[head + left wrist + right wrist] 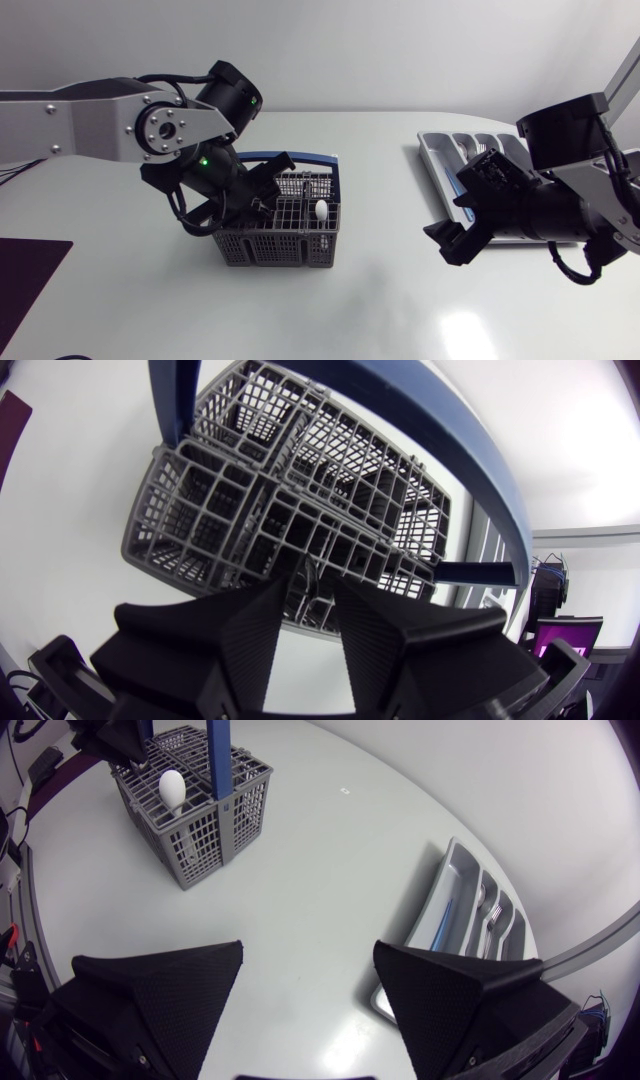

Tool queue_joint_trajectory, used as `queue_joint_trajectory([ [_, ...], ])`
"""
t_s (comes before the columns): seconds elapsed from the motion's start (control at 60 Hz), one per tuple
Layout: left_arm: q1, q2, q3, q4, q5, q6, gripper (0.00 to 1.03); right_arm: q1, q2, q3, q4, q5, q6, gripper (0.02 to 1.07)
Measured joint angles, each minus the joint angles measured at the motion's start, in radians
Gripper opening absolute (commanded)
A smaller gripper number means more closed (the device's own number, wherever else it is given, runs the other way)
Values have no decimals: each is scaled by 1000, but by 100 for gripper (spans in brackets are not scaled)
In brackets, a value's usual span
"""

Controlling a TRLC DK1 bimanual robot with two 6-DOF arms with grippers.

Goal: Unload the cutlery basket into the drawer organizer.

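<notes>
Basket: grey wire grid with a blue hoop handle, standing upright on the white table, left of middle. It is split into several square cells. In one cell on the side toward the organizer a white egg-shaped piece sticks up above the rim; the right wrist view shows it too, just beside the handle's upright. What it belongs to, I can't make out. The cells seen from the left wrist view look mostly bare mesh.

Organizer: grey tray with long parallel slots, at the table's far right, well apart from the basket. At least one fork lies in a middle slot, with more metal beside it, count unclear. In the head view the right arm covers the tray's near end, so only the far ends of the slots show.

Left gripper: down at the basket's top, on the side away from the organizer, tip over the cells. The left wrist view looks straight along it into the mesh, with the handle arching over. Something thin and pale stands at its tip. Whether it is clamped on that or loose, I can't tell; the head view hides it behind the arm's own bulk.

Right gripper: spread wide, holding nothing, over bare table between basket and organizer, nearer the organizer. Its own view shows only tabletop in the gap.

Dark mat: at the table's near left edge, cut off by the frame.
</notes>
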Motion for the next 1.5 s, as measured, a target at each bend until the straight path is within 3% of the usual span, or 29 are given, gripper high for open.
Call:
queue_joint_trajectory([
  [0.55,4,0,1,34,-11,23,20,25,0,-28,26,11,6,96],
  [0.8,6,0,1,37,-11,32,4,31,6,-28,26,24,10,96],
  [1.167,16,-3,-11,54,-5,53,4,59,7,-50,49,63,14,96],
  [1.5,39,-50,-50,76,61,54,4,89,10,-59,53,89,21,96],
])
